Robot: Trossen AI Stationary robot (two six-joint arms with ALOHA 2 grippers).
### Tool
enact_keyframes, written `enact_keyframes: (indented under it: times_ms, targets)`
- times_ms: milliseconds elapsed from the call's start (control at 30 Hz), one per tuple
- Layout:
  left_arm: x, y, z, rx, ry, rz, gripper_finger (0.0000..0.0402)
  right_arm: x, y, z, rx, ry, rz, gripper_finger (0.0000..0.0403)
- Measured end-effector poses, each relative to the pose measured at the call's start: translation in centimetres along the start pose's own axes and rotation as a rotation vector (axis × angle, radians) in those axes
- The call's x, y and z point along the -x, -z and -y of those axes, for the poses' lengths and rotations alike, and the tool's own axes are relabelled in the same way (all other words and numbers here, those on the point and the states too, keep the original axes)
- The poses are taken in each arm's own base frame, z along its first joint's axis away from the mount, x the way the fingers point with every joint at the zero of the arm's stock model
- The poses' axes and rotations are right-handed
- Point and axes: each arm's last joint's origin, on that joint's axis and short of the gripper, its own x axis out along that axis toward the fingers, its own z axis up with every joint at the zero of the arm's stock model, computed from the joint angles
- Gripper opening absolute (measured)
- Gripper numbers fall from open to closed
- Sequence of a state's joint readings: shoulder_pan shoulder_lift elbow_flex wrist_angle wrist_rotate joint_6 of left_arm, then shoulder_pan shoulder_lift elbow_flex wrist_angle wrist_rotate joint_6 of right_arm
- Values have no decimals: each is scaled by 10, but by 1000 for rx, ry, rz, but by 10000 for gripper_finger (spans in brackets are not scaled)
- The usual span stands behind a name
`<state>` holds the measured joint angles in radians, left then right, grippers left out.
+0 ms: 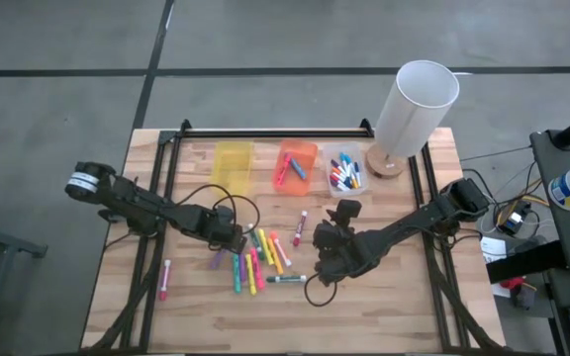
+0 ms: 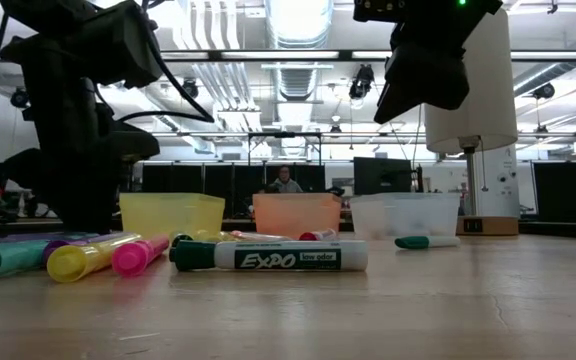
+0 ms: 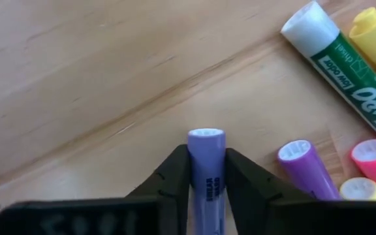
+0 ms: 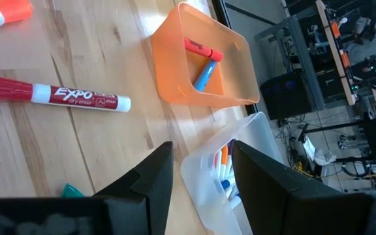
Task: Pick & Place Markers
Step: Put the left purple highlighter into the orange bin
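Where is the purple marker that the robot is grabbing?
The purple marker sits between the left gripper's fingers, on the table's left half at the left edge of the marker pile, beside another purple marker.

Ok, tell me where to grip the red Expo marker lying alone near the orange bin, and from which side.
Probably best to grip the red Expo marker mid-barrel, from straight above, straddling its width: it lies flat, with nothing touching either long side.
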<state>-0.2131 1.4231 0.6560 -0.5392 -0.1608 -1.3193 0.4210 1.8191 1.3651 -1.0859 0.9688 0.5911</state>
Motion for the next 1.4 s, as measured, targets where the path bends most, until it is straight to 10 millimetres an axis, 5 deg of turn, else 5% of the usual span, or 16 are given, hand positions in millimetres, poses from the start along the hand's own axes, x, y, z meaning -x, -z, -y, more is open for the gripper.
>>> enact_keyframes:
  times_ms: [300,633,1000,1400]
  targets:
    - [3,-1,3,-36,5,-2,62,0,0,0,0,0,0,150]
    - [34,-18,38,-144,133,47,64,0,0,0,0,0,0,150]
    - [85,-64,74,-297,277,218,64,0,0,0,2,0,-1,150]
    - [115,-118,73,-288,293,366,64,0,0,0,10,1,0,150]
